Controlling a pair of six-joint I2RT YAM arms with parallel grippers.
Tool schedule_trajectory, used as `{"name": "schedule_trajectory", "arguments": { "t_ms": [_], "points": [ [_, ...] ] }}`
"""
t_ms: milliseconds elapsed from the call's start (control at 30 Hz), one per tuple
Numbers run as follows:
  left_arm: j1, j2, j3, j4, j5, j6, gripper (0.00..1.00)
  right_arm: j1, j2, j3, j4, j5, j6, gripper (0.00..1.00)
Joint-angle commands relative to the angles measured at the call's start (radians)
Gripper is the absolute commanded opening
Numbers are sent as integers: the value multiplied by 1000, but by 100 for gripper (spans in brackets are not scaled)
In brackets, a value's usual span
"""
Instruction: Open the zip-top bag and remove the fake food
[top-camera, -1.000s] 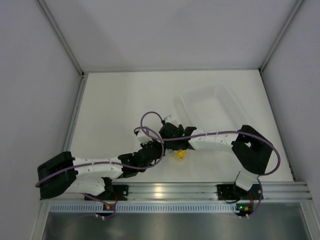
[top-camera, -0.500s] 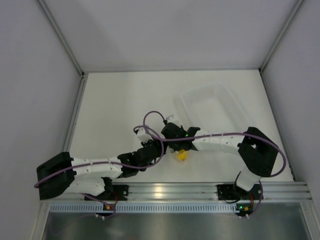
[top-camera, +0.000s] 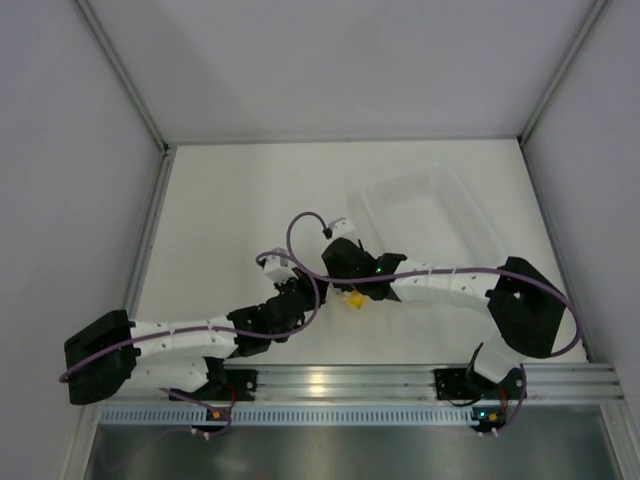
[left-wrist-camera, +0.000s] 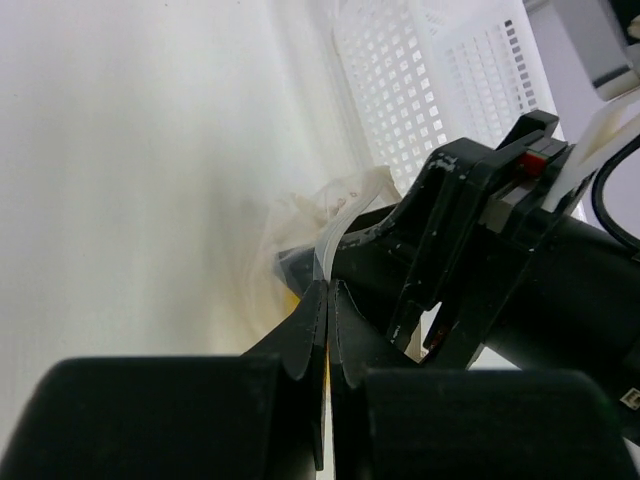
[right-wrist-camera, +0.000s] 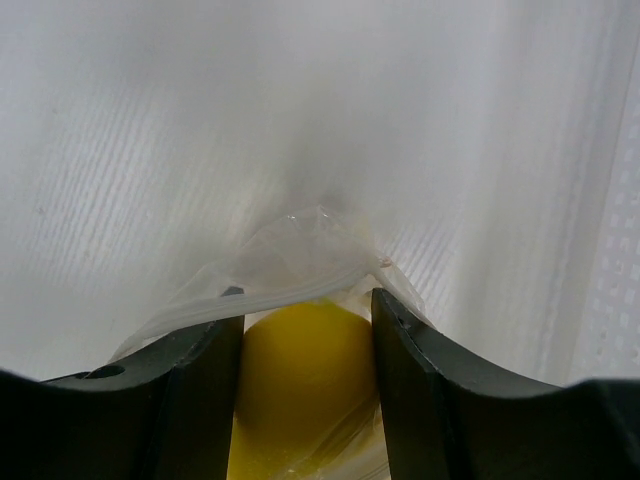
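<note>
The fake food (top-camera: 353, 299) is a yellow oval inside the clear crinkly zip-top bag (right-wrist-camera: 300, 250), held a little off the table between my right gripper's fingers. In the right wrist view my right gripper (right-wrist-camera: 305, 330) has its fingers closed on either side of the fake food (right-wrist-camera: 305, 385), with bag plastic and the zip strip draped over it. My right gripper (top-camera: 348, 290) reaches in from the right. My left gripper (left-wrist-camera: 326, 290) is shut, pinching a thin edge of the bag (left-wrist-camera: 345, 200). In the top view the left gripper (top-camera: 312, 296) sits just left of the food.
A larger rigid clear tray (top-camera: 470, 215) with perforated walls stands right of centre, just behind the grippers; it also shows in the left wrist view (left-wrist-camera: 430, 70). White walls enclose the table. A metal rail (top-camera: 330, 380) runs along the near edge.
Both grippers and the bag with the yellow food have shifted a little left and away from the rail. The left arm's shoulder has swung lower left, the right arm's elbow further right.
</note>
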Motion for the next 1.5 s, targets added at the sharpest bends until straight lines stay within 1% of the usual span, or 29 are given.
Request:
{"name": "schedule_trajectory", "arguments": {
  "t_ms": [0,33,200,267,367,467,567,633,700,767,800,833,933,1000,1033,1067,1100,1133,1200,1267,1333,1367,1467],
  "points": [
    [10,-19,-24,-1,-57,15,0,8,-44,-6,195,17,-30,15],
    [10,-20,-27,-7,-60,13,0,8,-47,-11,241,12,-35,14],
    [10,-4,-66,-13,-54,4,0,8,-88,-24,311,29,-26,13],
    [10,13,-72,-10,-47,-8,0,11,-114,-64,427,24,-16,13],
    [10,32,-63,-8,-30,-13,0,11,-114,-93,530,-17,-26,12],
    [10,43,-55,-8,-22,-11,0,10,-105,-118,597,-52,-42,9],
    [10,32,-58,-10,-39,-5,0,10,-104,-142,605,-68,-50,9],
    [12,35,-61,-13,-56,6,0,11,-117,-176,651,-75,-62,8],
    [12,43,-63,-11,-62,-4,0,11,-147,-244,732,-100,-78,7],
    [13,56,-61,-10,-60,-14,0,11,-162,-300,778,-117,-95,6],
    [15,64,-59,-11,-57,-26,0,13,-164,-320,847,-138,-114,5],
    [15,79,-52,-11,-54,-28,0,16,-167,-340,873,-141,-121,4],
    [16,104,-33,-8,-34,-30,0,24,-154,-391,956,-157,-147,6],
    [16,124,-18,-10,-27,-28,0,22,-133,-325,847,-119,-139,9],
    [16,128,-15,-10,-25,-27,0,24,-116,-296,738,-117,-144,11],
    [18,130,-12,-11,-20,-27,0,25,-111,-244,693,-108,-138,12],
    [18,130,-10,-10,-22,-28,0,27,-113,-229,661,-106,-144,12],
    [16,127,-10,-10,-22,-28,0,28,-110,-192,584,-92,-144,13],
    [16,122,-6,-11,-28,-21,0,28,-102,-149,483,-82,-157,16],
    [16,121,-1,-13,-31,-11,0,28,-91,-101,357,-95,-154,22],
    [16,119,3,-13,-30,-10,0,30,-85,-81,285,-105,-142,24],
    [16,116,3,-13,-28,-10,0,30,-84,-78,245,-146,-148,25],
    [16,101,2,-13,-22,-11,0,30,-93,-98,229,-213,-177,26]
  ]
}}
